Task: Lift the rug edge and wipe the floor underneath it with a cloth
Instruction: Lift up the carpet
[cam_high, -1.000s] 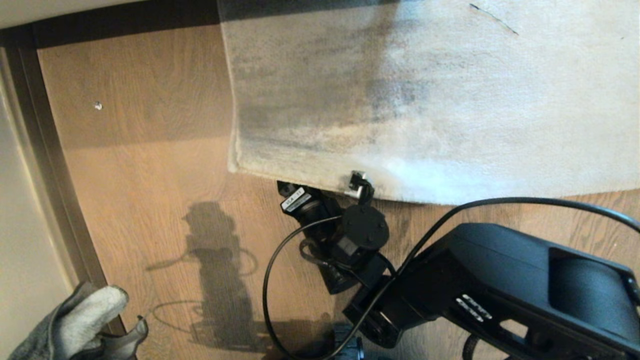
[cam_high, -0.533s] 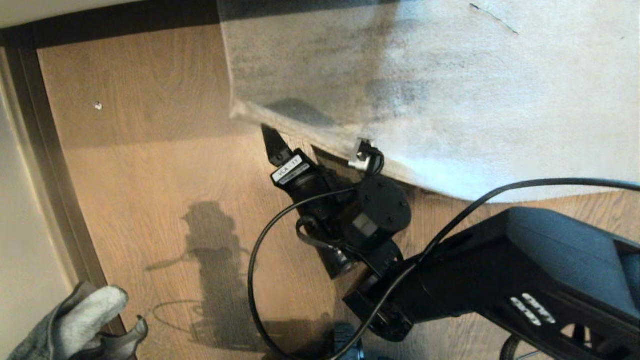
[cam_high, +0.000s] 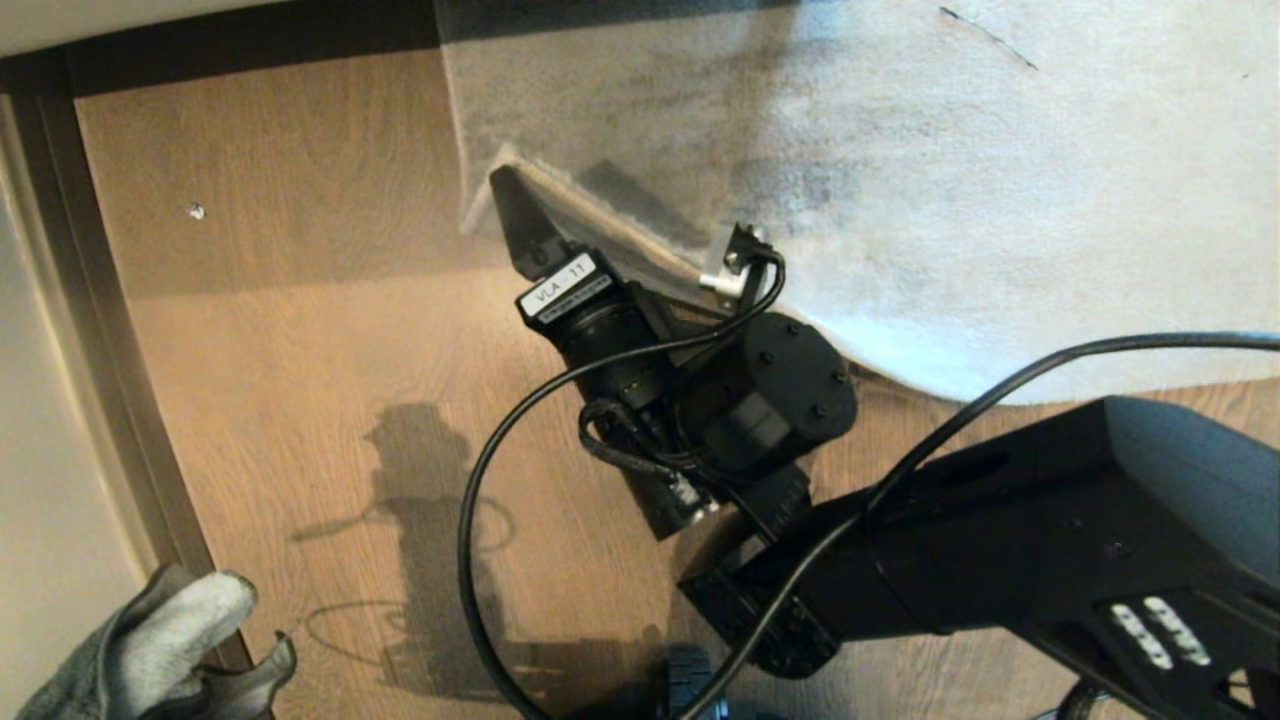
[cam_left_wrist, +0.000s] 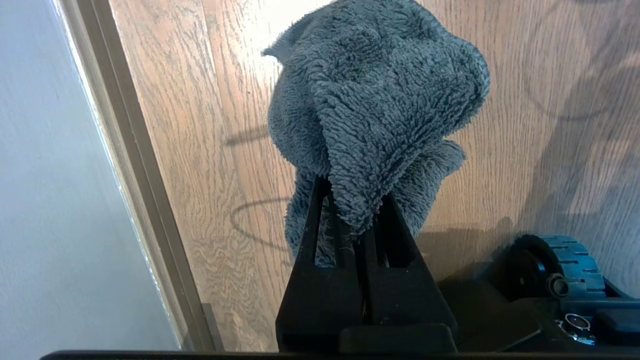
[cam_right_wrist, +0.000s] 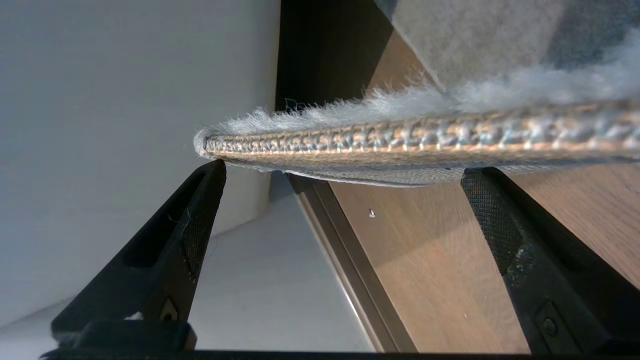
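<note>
The pale grey rug (cam_high: 900, 200) lies on the brown plank floor (cam_high: 300, 350). Its near left corner is raised, and the rug edge (cam_high: 600, 225) rests across the tips of my right gripper (cam_high: 610, 250). From the right wrist, the stitched rug edge (cam_right_wrist: 400, 137) sits on both fingertips of the right gripper (cam_right_wrist: 345, 172), which is open wide, with floor (cam_right_wrist: 440, 260) showing beneath. At the lower left my left gripper (cam_high: 240, 680) hangs above the floor, shut on the fuzzy grey cloth (cam_high: 150, 640). The cloth (cam_left_wrist: 375, 100) bunches out of the left gripper (cam_left_wrist: 350, 195).
A grey skirting strip (cam_high: 100, 350) and a pale wall run along the left of the floor. A small white speck (cam_high: 196, 211) lies on the planks left of the rug. My base's wheel (cam_left_wrist: 565, 260) is close beside the left gripper. A black cable (cam_high: 480, 520) loops off the right wrist.
My right gripper has moved up and away from me, lifting the rug's corner off the floor and tilting it back. The left gripper and cloth have stayed still.
</note>
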